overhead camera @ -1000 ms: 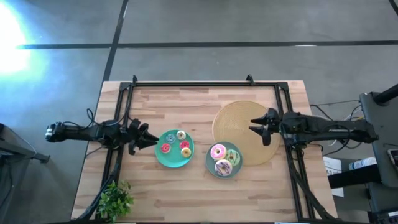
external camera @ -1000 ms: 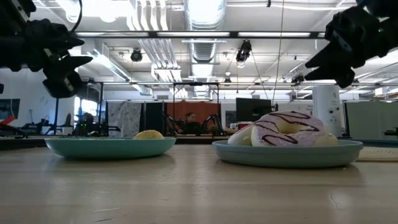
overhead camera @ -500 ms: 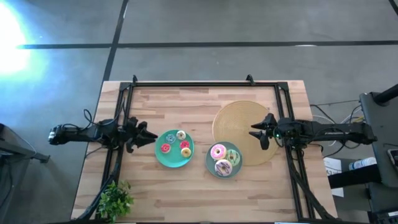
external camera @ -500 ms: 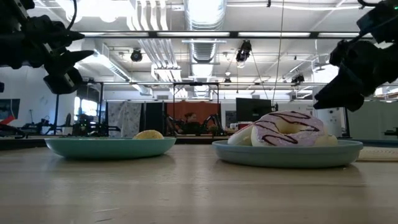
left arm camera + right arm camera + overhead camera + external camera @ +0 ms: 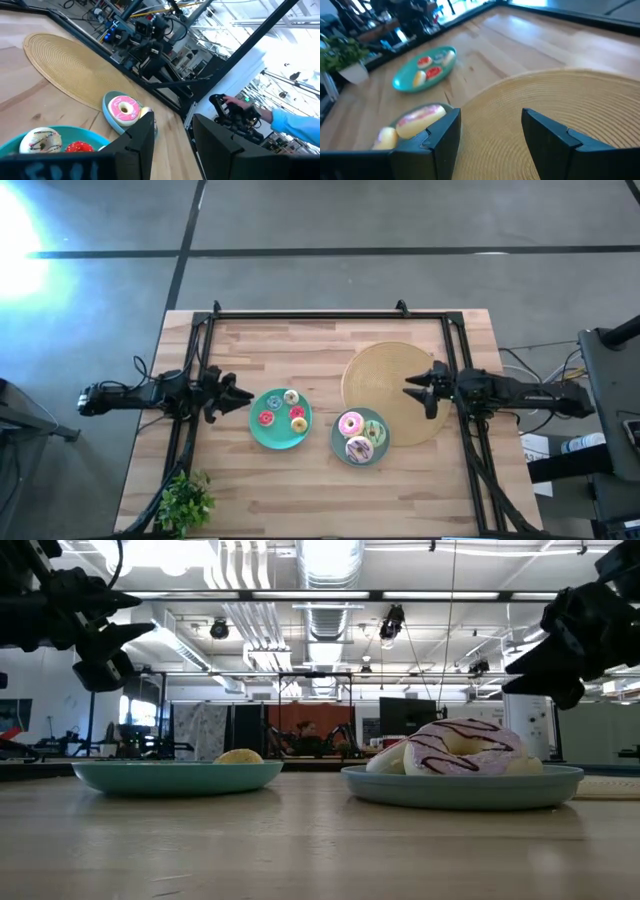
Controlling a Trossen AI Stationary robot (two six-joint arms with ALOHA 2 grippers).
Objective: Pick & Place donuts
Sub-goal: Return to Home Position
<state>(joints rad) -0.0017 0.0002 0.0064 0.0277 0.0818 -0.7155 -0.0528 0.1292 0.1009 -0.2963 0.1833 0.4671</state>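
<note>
Several tiny donuts (image 5: 296, 412), red, orange, blue and white, lie on the left teal plate (image 5: 262, 435). The pink donut (image 5: 351, 423), a green one (image 5: 376, 432) and a white-brown one (image 5: 359, 448) lie on the right teal plate (image 5: 341, 448). My left gripper (image 5: 245, 398) hovers open just left of the left plate, above the table (image 5: 115, 640). My right gripper (image 5: 412, 392) hovers open over the right part of the tan woven disc (image 5: 385, 375), up in the air (image 5: 548, 652). In the right wrist view the pink donut (image 5: 422, 119) lies beyond the open fingers.
The right plate's far edge overlaps the woven disc. A small potted plant (image 5: 186, 500) stands at the table's near left corner. A black frame (image 5: 300, 315) runs along the far edge and both sides. A person's sleeve (image 5: 292, 122) shows in the room beyond the table.
My right gripper dropped lower over the woven disc. The donuts and plates have kept still.
</note>
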